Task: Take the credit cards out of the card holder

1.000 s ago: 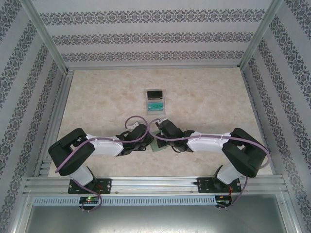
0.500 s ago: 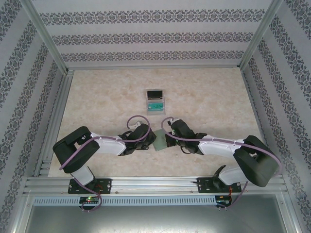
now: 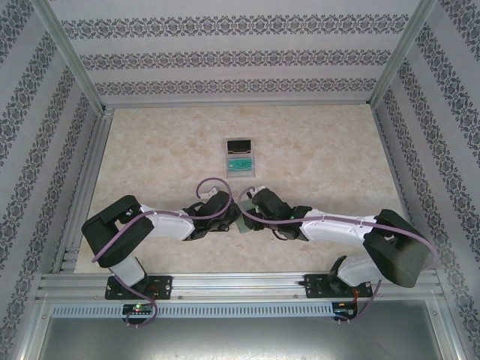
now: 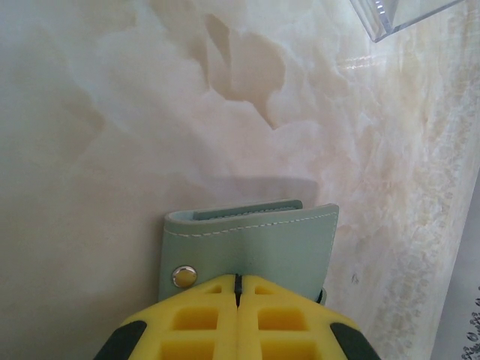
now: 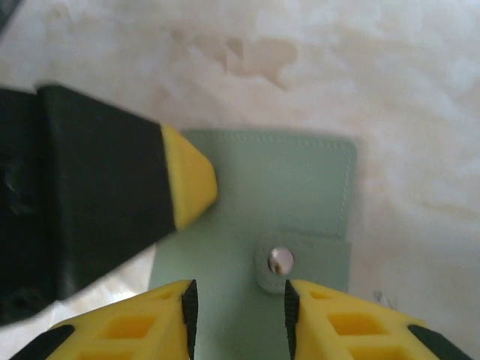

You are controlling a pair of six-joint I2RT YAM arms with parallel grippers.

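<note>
Where the two arms meet over the near middle of the table (image 3: 150, 150), you have the card holder (image 5: 292, 180) lying flat on the marbled top, folded, sage face up. Its closure tab (image 5: 322, 259) lies over that face, with a metal snap (image 5: 281, 260) set in the tab.

Left gripper (image 4: 236, 279): the yellow pads are pressed together with no gap between them. The tips sit on the card holder at its near edge. From the right wrist you see one yellow tip touching the holder's face on its left side. You cannot tell whether a layer is pinched between the pads or the tips only press down on it.

Right gripper (image 5: 240, 289): jaws apart by a narrow gap, with nothing gripped between them. It hangs over the near edge of the holder, the snap just beyond the gap and towards the right finger.

From the left wrist, a thin bluish-grey inner strip (image 4: 247, 212) shows along the holder's far edge.

Tray (image 3: 241, 175): pale, rectangular, farther out on the table at the centre, well apart from the holder. Two credit cards (image 3: 240, 162) lie in it, a dark one at the far end and a teal one nearer. A clear corner of the tray shows at the far right of the left wrist view.
</note>
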